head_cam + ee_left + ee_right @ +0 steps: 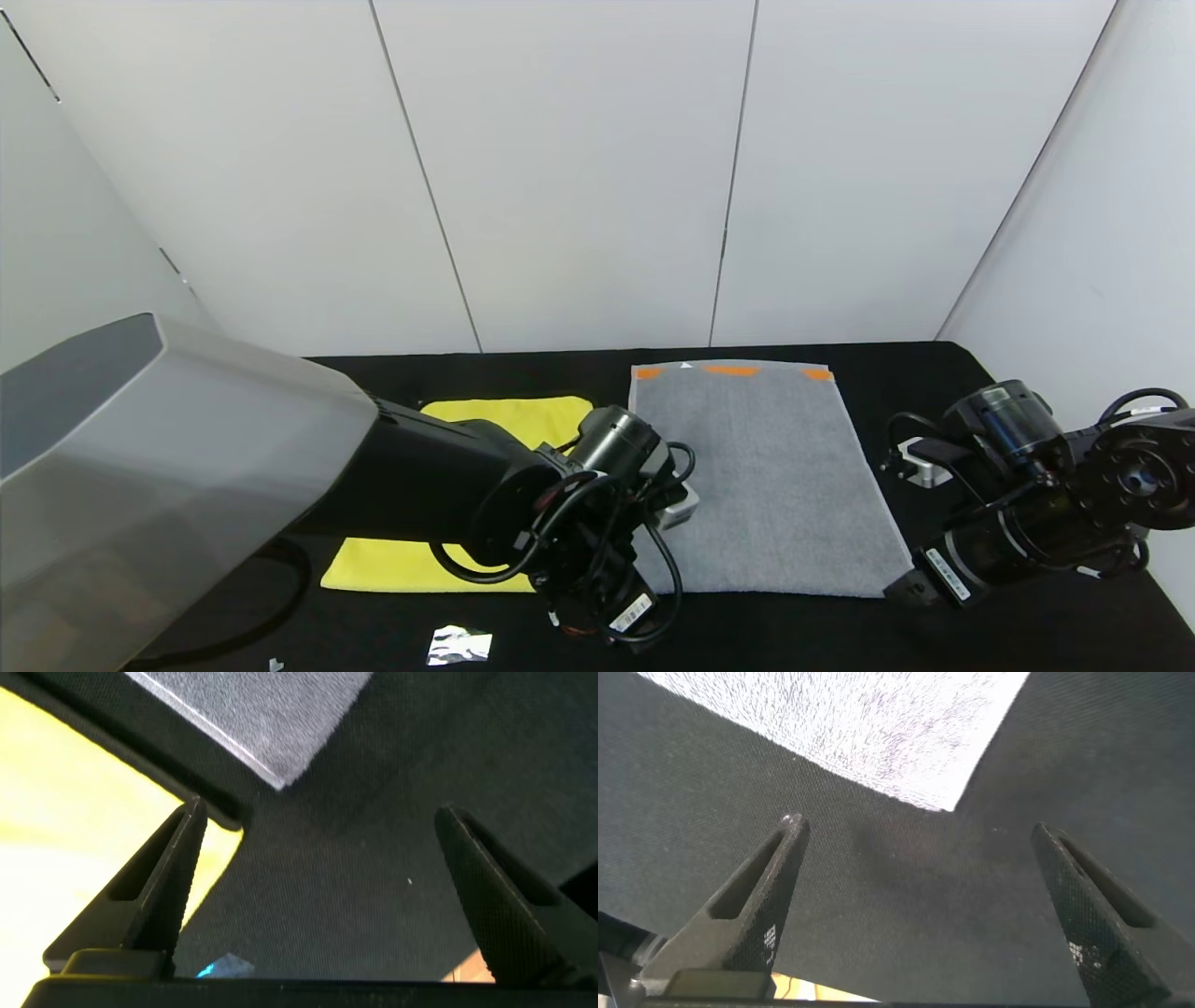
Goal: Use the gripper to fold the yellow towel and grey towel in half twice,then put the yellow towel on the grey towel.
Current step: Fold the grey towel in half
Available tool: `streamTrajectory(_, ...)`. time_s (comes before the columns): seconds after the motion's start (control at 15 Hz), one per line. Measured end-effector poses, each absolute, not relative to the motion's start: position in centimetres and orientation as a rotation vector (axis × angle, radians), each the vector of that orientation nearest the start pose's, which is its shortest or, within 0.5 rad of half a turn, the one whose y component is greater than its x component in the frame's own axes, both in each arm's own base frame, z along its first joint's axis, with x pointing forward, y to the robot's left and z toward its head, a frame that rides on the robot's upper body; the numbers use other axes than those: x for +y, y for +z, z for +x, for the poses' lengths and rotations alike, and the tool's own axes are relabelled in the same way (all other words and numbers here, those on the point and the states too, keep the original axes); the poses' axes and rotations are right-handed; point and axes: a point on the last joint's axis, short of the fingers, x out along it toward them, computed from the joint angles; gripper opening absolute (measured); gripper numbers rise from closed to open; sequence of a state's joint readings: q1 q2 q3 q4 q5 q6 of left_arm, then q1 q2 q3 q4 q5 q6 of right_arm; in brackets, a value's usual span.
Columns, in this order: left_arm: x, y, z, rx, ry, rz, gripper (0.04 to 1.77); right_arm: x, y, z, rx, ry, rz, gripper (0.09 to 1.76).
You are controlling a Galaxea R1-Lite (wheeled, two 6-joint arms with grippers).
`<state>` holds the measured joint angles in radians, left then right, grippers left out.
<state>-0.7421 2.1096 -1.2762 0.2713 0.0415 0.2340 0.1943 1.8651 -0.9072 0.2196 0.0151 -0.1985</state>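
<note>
The grey towel (pixel 766 476) lies flat and unfolded in the middle of the black table, its orange marks at the far end. The yellow towel (pixel 509 415) lies flat to its left, largely hidden under my left arm (pixel 523 495). My left gripper (pixel 320 809) hangs open over bare table between the near corner of the yellow towel (pixel 65 793) and the near corner of the grey towel (pixel 271 719), holding nothing. My right gripper (pixel 915 826) is open and empty just short of the grey towel's (pixel 878 719) near right corner.
The black table cloth (pixel 934 373) runs back to white wall panels and a wall on each side. A crumpled scrap of silver foil (pixel 459 644) lies near the front edge. My right arm (pixel 1027 504) sits beside the grey towel's right edge.
</note>
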Motion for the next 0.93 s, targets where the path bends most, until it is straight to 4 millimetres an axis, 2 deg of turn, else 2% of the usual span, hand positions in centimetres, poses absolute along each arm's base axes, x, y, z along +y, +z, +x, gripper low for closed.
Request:
streamTrajectory(0.4, -25.8, 7.4, 28.4, 0.99, -0.746, 0.638, 1.72, 5.8, 8.0, 28.8, 1.195, 0.306, -0.284, 1.71)
streamTrajectory(0.93, -26.5, 6.3, 29.5, 0.997, -0.716, 0.634, 1.72, 5.9, 7.7, 29.0, 1.203, 0.304, -0.287, 1.71)
